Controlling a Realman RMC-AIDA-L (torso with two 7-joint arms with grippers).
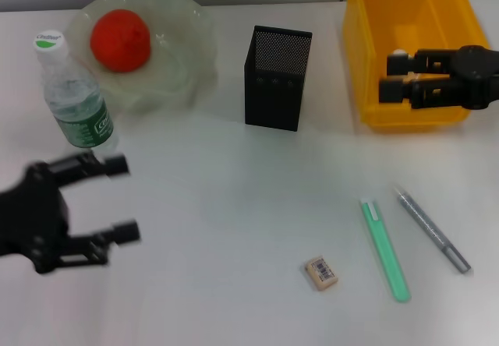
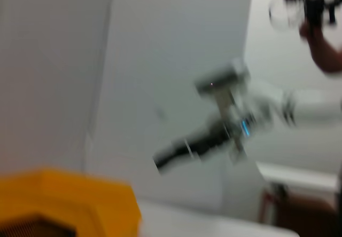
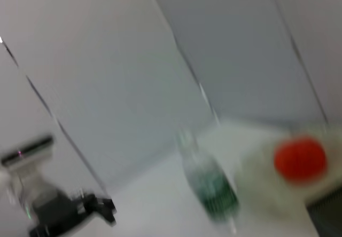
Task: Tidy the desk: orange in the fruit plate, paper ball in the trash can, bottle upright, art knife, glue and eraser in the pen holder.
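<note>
With the orange (image 1: 119, 40) in the fruit plate (image 1: 183, 46) and the bottle (image 1: 74, 97) upright at far left, the right gripper (image 1: 392, 78) hangs spread over the trash can (image 1: 362, 65), the left gripper (image 1: 122, 199) spread near left, and the eraser (image 1: 321, 273) on the desk (image 1: 234, 206).

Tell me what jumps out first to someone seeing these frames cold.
The orange sits bright in the fruit plate at the desk's far left, next to the upright bottle. Far right, the yellow trash can has the right gripper open over it. The left gripper hangs open near left.
</note>
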